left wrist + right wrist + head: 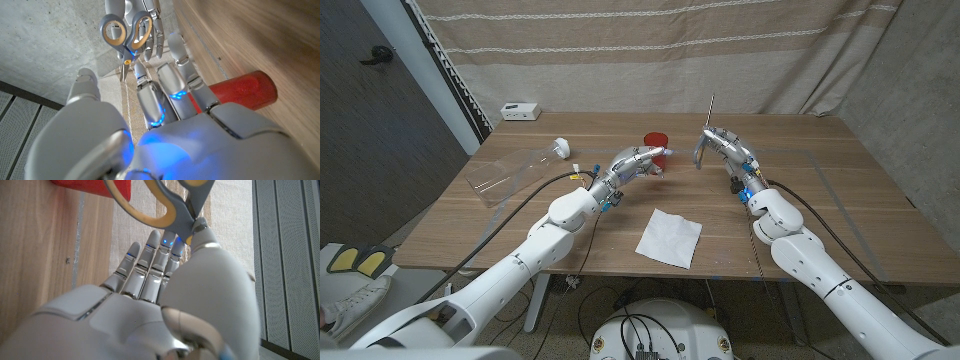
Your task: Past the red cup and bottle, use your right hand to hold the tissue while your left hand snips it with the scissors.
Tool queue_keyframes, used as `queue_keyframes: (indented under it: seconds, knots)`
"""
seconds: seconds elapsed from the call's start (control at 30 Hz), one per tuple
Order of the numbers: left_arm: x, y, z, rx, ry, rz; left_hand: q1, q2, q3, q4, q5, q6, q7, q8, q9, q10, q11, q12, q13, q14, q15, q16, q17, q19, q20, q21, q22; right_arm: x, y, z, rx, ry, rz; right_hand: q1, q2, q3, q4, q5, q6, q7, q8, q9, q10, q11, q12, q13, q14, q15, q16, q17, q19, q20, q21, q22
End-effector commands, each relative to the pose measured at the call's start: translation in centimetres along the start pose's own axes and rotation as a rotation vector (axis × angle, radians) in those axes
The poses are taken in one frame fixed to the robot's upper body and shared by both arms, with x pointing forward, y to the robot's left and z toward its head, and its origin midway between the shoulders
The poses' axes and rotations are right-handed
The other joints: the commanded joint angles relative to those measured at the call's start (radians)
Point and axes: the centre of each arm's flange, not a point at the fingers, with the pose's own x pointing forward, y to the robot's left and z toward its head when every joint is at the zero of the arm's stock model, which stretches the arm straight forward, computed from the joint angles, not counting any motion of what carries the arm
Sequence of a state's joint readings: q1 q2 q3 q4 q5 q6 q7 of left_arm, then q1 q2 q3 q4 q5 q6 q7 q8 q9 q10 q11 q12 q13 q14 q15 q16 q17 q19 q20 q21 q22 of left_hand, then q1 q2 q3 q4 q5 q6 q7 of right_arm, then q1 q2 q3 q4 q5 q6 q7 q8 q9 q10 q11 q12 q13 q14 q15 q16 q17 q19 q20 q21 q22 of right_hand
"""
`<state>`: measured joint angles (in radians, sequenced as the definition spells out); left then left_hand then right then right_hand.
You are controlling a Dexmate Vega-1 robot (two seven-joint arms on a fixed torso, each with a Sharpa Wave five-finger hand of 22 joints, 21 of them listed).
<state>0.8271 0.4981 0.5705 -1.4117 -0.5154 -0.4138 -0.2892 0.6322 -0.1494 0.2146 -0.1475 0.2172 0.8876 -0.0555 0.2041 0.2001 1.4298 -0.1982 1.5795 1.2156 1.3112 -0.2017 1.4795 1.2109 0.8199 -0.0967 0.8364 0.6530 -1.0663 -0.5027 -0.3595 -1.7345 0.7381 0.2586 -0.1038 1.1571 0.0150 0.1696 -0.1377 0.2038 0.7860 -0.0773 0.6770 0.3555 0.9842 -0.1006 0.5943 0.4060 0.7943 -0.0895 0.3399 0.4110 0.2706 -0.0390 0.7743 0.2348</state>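
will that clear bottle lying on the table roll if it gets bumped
Probably. The clear bottle lies on its side on the table, so a nudge across its length would likely roll it. It looks empty, thin plastic, so likely light and easily shoved.

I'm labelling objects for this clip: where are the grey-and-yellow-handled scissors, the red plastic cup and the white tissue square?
grey-and-yellow-handled scissors (pixel 126 34): left wrist view, on the handle loops.
red plastic cup (pixel 657 141): head view, on its side wall.
white tissue square (pixel 670 237): head view, at its middle, lying on the table.
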Motion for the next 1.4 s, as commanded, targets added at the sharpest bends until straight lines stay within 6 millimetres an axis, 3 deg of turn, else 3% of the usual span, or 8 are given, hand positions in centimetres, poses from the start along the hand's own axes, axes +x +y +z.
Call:
queue_keyframes:
  seconds: [0.03,0.3,0.37,0.47,0.87,0.97,1.13,1.4]
  knots:
    - [0.3,0.1,-0.2,-0.003,0.009,-0.014,0.01,0.007,0.001,0.004,-0.001,0.011,-0.003,-0.003,0.002,0.002,-0.002,0.006,0.006,-0.004,-0.004,0.0,0.0,0.004,-0.114,0.007,-0.002,0.2,0.3,-0.3,0.002,0.013,0.005,0.114,0.125,0.003,0.003,0.01,0.017,-0.014,0.007,0.0,0.085,-0.089,0.0,0.005,-0.003,-0.152,-0.003,0.004,-0.002,-0.063,0.01,0.002]
    - [0.3,-0.1,-0.4,-0.004,0.01,-0.023,0.012,0.01,-0.001,0.006,-0.003,0.013,-0.002,-0.004,0.002,0.003,0.0,0.005,0.005,-0.002,-0.004,0.005,0.002,0.003,-0.115,0.011,-0.007,0.0,0.5,-0.3,-0.006,0.009,0.007,0.113,0.125,0.003,0.004,0.01,0.016,-0.017,0.008,-0.002,0.086,-0.089,0.0,0.006,-0.006,-0.152,-0.004,0.006,-0.004,-0.063,0.014,0.002]
    - [0.3,-0.1,-0.4,0.003,0.008,-0.027,0.047,0.036,0.019,-0.001,-0.005,0.011,-0.003,-0.005,0.002,0.002,0.001,0.002,0.001,0.003,-0.004,0.009,0.004,0.002,-0.117,0.017,-0.008,0.0,0.6,-0.3,-0.005,0.008,0.01,0.113,0.126,0.003,0.004,0.01,0.016,-0.015,0.008,-0.002,0.085,-0.09,0.0,0.006,-0.007,-0.152,-0.005,0.006,-0.005,-0.063,0.014,0.002]
    - [0.4,-0.2,-0.4,0.004,0.01,-0.027,0.062,0.042,0.026,-0.003,-0.009,0.011,-0.002,-0.005,0.002,0.001,0.002,0.0,-0.002,-0.001,-0.004,0.008,0.002,-0.001,-0.116,0.019,-0.008,0.0,0.7,-0.3,-0.012,0.003,0.018,0.113,0.125,0.003,0.004,0.011,0.015,-0.015,0.008,-0.003,0.086,-0.089,-0.001,0.005,-0.008,-0.152,-0.005,0.008,-0.007,-0.062,0.016,0.002]
    - [0.4,-0.4,-0.7,-0.003,0.013,-0.025,0.08,0.037,0.033,-0.003,-0.02,0.012,-0.004,-0.005,0.001,0.002,0.002,0.003,0.002,-0.005,-0.004,0.006,0.0,-0.005,-0.114,0.026,-0.018,0.0,1.0,-0.5,-0.005,-0.003,0.03,0.111,0.125,0.002,0.004,0.012,0.016,-0.017,0.011,-0.007,0.086,-0.091,-0.001,0.008,-0.014,-0.152,-0.009,0.011,-0.017,-0.061,0.021,0.001]
    - [0.5,-0.3,-0.7,0.001,0.015,-0.028,0.083,0.036,0.034,-0.003,-0.021,0.011,-0.004,-0.006,0.001,0.004,0.002,0.005,0.003,-0.004,-0.004,0.006,0.0,-0.005,-0.114,0.028,-0.019,0.1,1.1,-0.5,-0.008,-0.002,0.028,0.109,0.127,0.002,0.005,0.013,0.014,-0.018,0.012,-0.01,0.085,-0.092,-0.004,0.007,-0.017,-0.152,-0.013,0.011,-0.051,-0.081,0.014,-0.002]
    - [0.7,-0.3,-0.8,0.006,0.015,-0.034,0.084,0.033,0.033,-0.001,-0.022,0.01,-0.004,-0.007,0.001,0.003,0.001,0.004,0.003,0.002,-0.003,0.013,0.006,-0.006,-0.113,0.032,-0.019,0.3,1.3,-0.5,-0.008,0.001,0.033,0.108,0.126,0.001,0.005,0.013,0.013,-0.021,0.014,-0.013,0.084,-0.093,-0.004,0.01,-0.019,-0.152,-0.016,0.013,-0.066,-0.064,0.013,-0.005]
    - [1.0,-0.3,-0.9,0.006,0.02,-0.036,0.087,0.029,0.034,0.001,-0.023,0.01,-0.003,-0.006,0.002,0.001,0.002,0.002,0.0,0.003,-0.003,0.016,0.008,-0.009,-0.113,0.038,-0.025,0.4,1.5,-0.6,-0.011,-0.001,0.048,0.108,0.124,0.001,0.004,0.014,0.014,-0.022,0.016,-0.015,0.084,-0.093,-0.005,0.011,-0.023,-0.152,-0.018,0.015,-0.067,-0.062,0.016,-0.006]
